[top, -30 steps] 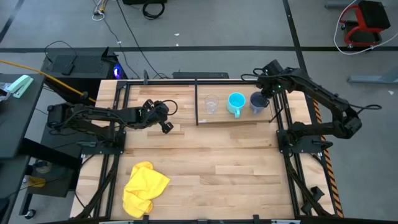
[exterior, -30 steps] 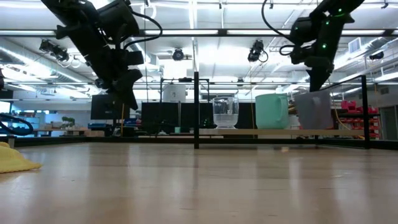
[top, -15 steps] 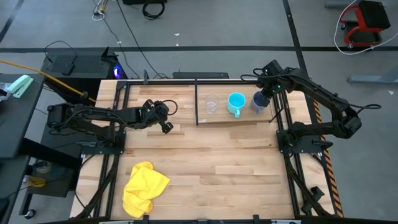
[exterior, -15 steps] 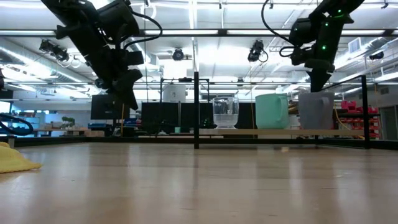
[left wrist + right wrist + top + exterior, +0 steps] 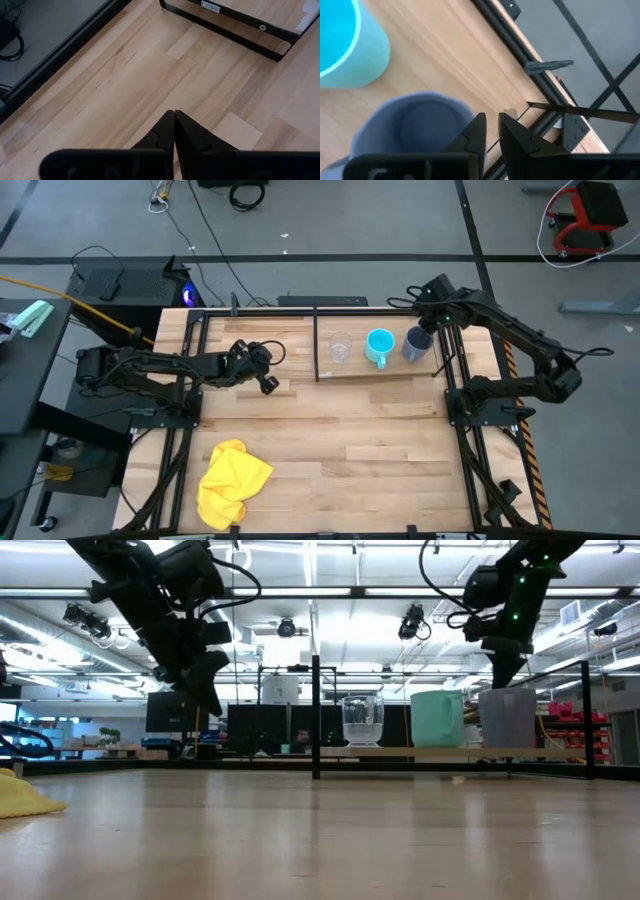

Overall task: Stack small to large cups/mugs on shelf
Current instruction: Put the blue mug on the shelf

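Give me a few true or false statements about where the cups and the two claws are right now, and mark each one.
1. Three vessels stand in a row on the shelf. True.
2. The cyan mug sits between the clear glass cup and the grey-blue mug. True.
3. The right claw is clamped on the cyan mug. False: it is by the grey-blue mug's rim, fingers nearly together, holding nothing.
4. The yellow cloth lies on the shelf. False: it lies on the tabletop, near its front left corner.
5. The left claw is shut and empty, above bare tabletop. True.
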